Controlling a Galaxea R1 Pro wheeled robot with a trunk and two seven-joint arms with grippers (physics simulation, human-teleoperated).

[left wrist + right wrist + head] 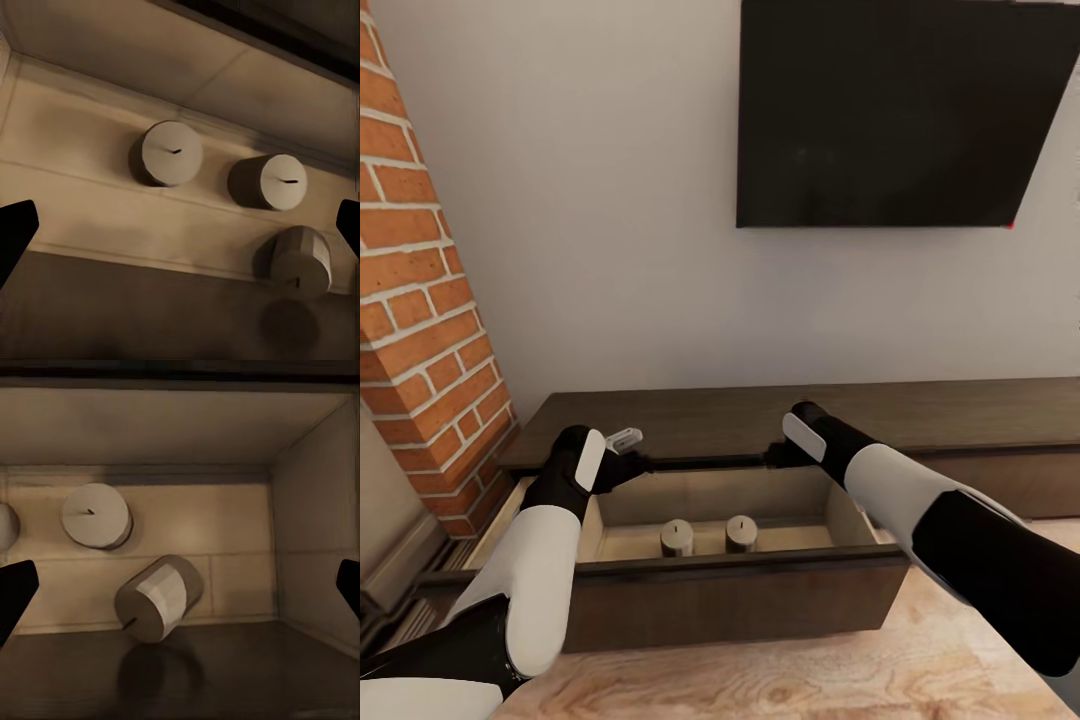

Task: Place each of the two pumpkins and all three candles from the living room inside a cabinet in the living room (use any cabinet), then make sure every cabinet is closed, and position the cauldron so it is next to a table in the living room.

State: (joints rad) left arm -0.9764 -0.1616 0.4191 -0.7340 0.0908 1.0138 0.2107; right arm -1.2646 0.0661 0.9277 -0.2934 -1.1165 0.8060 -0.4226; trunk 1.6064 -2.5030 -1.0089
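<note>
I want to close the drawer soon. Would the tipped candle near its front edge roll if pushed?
Probably yes: this candle lies on its round side in the drawer, so a push could roll it. Its short, stubby, solid-looking shape suggests it is stiff, unlikely to bend.

3 candles [172, 153] inside open cabinet [740, 600] drawer; 2 upright side by side, 1 tipped nearer front.

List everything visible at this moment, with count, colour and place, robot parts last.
candles: three, grey-beige, inside the open drawer; two upright, one tipped over
drawer: one, pale beige inside, pulled open from the cabinet
cabinet: one, dark brown, long and low against the wall
television: one, black, on the wall above the cabinet
brick column: one, red-orange, at left
floor: pale wood
left gripper: open, above the drawer
right gripper: open, above the drawer
</note>
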